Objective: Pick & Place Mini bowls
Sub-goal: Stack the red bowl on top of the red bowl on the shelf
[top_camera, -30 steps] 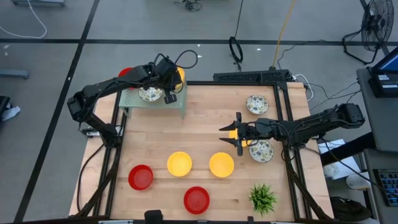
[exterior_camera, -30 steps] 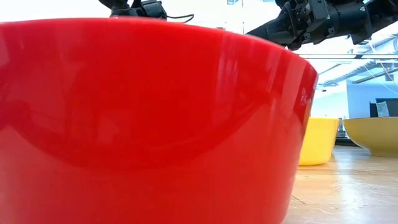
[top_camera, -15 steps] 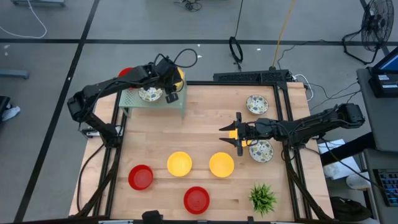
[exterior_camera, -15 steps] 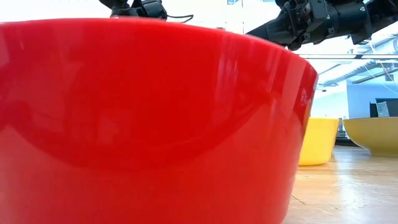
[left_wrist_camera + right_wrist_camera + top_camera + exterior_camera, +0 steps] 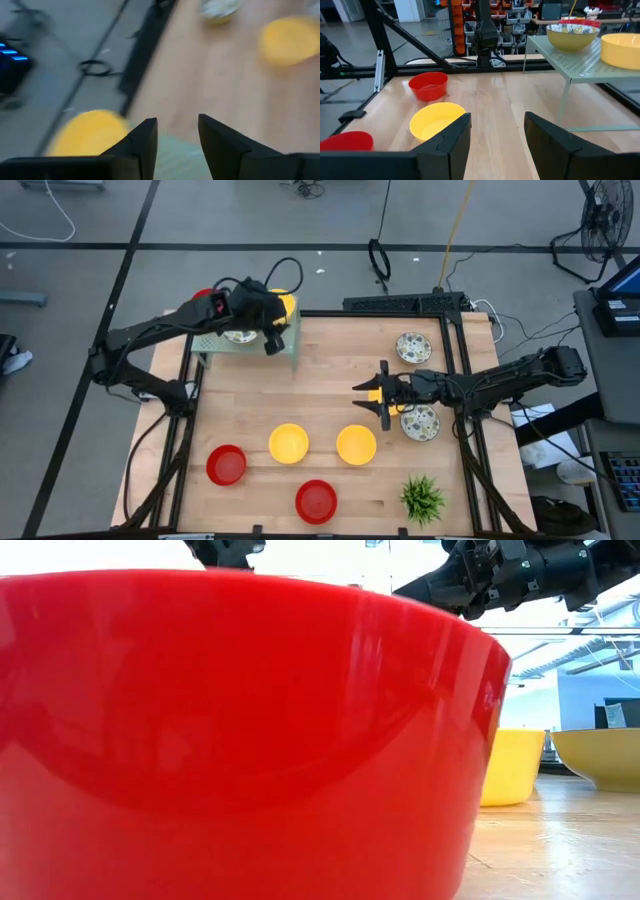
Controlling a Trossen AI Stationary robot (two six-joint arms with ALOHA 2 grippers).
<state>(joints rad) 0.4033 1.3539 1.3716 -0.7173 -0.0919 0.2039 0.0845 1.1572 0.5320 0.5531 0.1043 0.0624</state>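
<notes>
Now we see the left gripper (image 5: 268,340) spread empty, lifted off the yellow bowl (image 5: 238,335) just left on the green rack (image 5: 290,348).

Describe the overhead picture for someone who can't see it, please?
Two dark robot arms reach over a wooden table scattered with small bowls. The left gripper, jaws open, hangs over a pale green rack at the far left corner, where a patterned bowl sits. The right gripper hovers open mid-table; a small green plant stands near the front.
</notes>
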